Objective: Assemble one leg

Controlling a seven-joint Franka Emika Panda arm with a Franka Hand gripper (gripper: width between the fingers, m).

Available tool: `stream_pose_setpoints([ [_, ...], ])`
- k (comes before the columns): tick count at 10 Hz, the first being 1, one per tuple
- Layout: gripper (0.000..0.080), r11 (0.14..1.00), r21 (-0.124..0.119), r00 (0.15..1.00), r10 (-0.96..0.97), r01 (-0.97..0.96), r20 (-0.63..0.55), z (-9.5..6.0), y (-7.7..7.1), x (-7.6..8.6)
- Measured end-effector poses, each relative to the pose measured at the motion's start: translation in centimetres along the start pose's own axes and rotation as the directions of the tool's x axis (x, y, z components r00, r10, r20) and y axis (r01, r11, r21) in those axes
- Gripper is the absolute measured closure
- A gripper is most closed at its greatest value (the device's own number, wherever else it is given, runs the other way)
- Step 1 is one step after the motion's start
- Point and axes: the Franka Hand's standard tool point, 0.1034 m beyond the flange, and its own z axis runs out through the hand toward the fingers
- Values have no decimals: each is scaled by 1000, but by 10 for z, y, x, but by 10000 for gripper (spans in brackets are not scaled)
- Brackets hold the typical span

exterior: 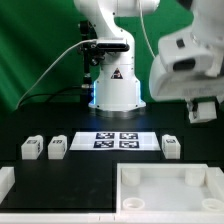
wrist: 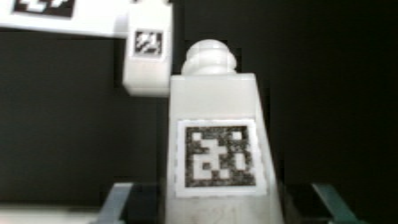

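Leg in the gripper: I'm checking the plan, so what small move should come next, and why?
Probably carry the leg toward the base: the gripper is shut on it, up in the air, and the base lies apart from it.

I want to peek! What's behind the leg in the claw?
Behind the leg in the claw: black table, another leg, and a white tagged piece, cut off. Whatever lies straight behind the held leg is covered.
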Motion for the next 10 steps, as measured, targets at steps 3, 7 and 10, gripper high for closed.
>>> stream_pose_setpoints([
  [3,508,1000,-10,969,-13,11,-246,-19,-2,9],
  [7,508,993,-48,797,-114,107,-593,-42,15,45],
  [10,508,995,-49,616,-91,84,-783,-92,34,77],
])
